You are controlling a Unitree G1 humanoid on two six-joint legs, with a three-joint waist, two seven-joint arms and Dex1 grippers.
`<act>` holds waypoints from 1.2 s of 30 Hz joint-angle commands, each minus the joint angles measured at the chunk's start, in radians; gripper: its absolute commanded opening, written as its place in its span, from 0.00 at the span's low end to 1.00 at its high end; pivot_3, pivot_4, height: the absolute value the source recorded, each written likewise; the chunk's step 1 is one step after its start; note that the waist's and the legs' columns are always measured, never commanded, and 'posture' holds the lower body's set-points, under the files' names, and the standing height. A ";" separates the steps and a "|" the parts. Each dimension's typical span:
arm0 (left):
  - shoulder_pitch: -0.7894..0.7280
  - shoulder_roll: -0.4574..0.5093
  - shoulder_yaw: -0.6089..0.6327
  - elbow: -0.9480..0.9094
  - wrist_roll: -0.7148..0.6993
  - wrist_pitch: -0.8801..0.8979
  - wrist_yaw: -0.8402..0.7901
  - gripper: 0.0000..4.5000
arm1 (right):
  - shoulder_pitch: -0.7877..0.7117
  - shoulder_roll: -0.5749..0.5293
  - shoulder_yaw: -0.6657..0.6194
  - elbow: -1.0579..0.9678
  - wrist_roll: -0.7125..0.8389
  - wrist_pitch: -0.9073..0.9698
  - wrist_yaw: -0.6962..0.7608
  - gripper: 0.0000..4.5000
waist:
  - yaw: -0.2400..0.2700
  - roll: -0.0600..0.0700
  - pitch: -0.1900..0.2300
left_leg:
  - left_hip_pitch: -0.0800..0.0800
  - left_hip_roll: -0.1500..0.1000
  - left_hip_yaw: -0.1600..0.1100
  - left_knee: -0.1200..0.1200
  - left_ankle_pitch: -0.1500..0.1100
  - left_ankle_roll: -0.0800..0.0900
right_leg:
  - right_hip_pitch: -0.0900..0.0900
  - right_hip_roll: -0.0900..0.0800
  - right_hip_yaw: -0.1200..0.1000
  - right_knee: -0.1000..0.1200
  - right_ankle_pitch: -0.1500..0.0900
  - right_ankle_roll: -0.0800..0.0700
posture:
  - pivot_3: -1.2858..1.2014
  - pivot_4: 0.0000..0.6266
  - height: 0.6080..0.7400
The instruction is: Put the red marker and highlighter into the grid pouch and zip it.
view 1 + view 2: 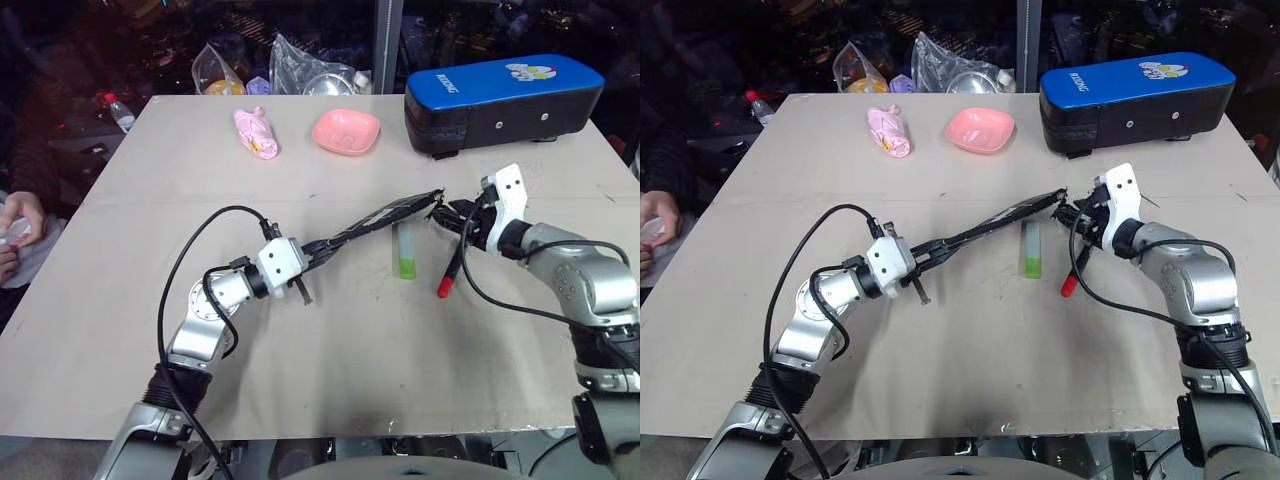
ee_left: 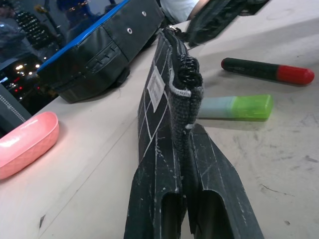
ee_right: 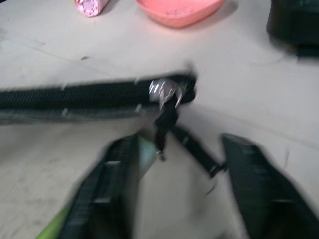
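Note:
The grid pouch hangs edge-up above the table, stretched between my two grippers. My left gripper is shut on the pouch's near end, white label facing sideways. At the far end my right gripper stands with its fingers apart on either side of the zipper's pull tab, just below the metal slider. The highlighter, pale at one end and green at the other, lies on the table under the pouch. Beside it lies the red marker, its red end towards me.
A big blue-and-black case stands at the back right. A pink dish and a pink wrapped object lie at the back, with plastic bags behind the table edge. A person's hand rests at the far left.

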 commanded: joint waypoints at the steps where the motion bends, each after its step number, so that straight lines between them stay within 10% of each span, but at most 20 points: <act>1: -0.001 0.002 0.028 -0.041 -0.004 -0.011 -0.004 0.00 | -0.036 0.009 0.002 0.014 -0.020 -0.046 0.026 0.07 | 0.000 0.000 0.000 | 0.000 0.000 0.000 0.000 0.000 0.000 | 0.000 0.000 0.000 0.000 0.000 0.000 | 0.52 0.24 0.82; 36: 0.036 -0.083 0.036 -0.131 0.036 0.099 0.078 0.00 | -0.088 -0.007 0.181 -0.178 -0.134 -0.035 0.148 0.03 | 0.000 0.000 0.000 | -0.001 0.001 -0.001 -0.001 0.000 0.001 | 0.000 0.000 -0.001 -0.004 0.000 0.000 | 0.52 0.24 0.82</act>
